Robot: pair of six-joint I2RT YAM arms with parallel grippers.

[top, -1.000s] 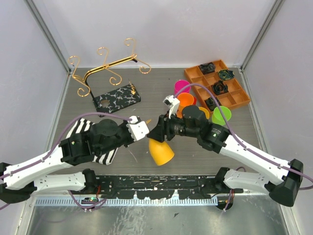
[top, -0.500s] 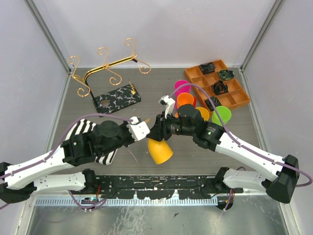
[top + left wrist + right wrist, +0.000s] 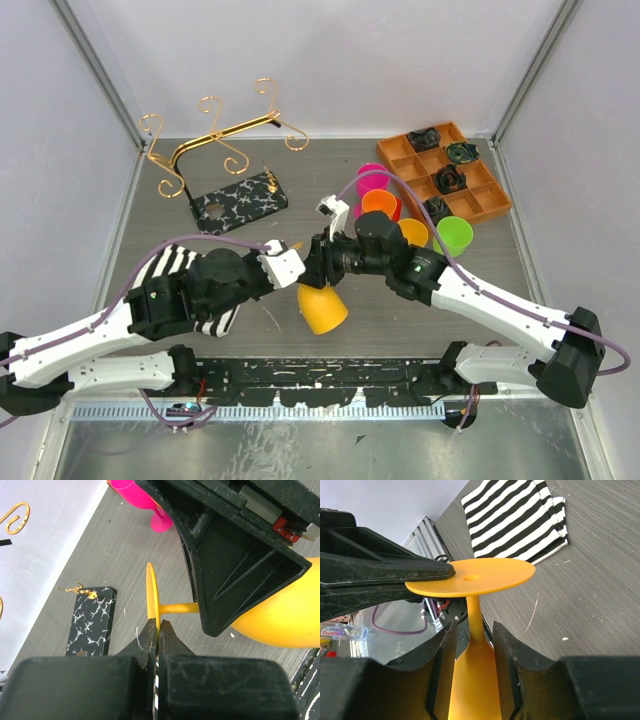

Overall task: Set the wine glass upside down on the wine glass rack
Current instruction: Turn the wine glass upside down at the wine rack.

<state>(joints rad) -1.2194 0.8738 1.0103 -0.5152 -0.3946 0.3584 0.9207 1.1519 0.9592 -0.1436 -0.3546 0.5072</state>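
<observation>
The orange wine glass (image 3: 322,308) lies tilted at the table's front middle, bowl toward the arms, held off the table by its foot. My left gripper (image 3: 297,264) is shut on the rim of the foot disc (image 3: 152,592); its tips (image 3: 159,626) pinch the disc edge. My right gripper (image 3: 320,258) is open, its fingers (image 3: 440,650) either side of the thin stem (image 3: 475,615) just below the foot (image 3: 475,575), with small gaps. The gold wine glass rack (image 3: 215,138) stands at the back left on its marbled base (image 3: 240,200), which also shows in the left wrist view (image 3: 92,620).
Pink (image 3: 372,180), orange (image 3: 380,203), yellow (image 3: 414,232) and green (image 3: 453,236) glasses stand behind the right arm. An orange compartment tray (image 3: 480,205) sits at the back right. A striped cloth (image 3: 165,262) lies under the left arm.
My right arm has shifted left and its open fingers have closed in around the stem. The glass has moved slightly left. The left gripper keeps its hold on the foot.
</observation>
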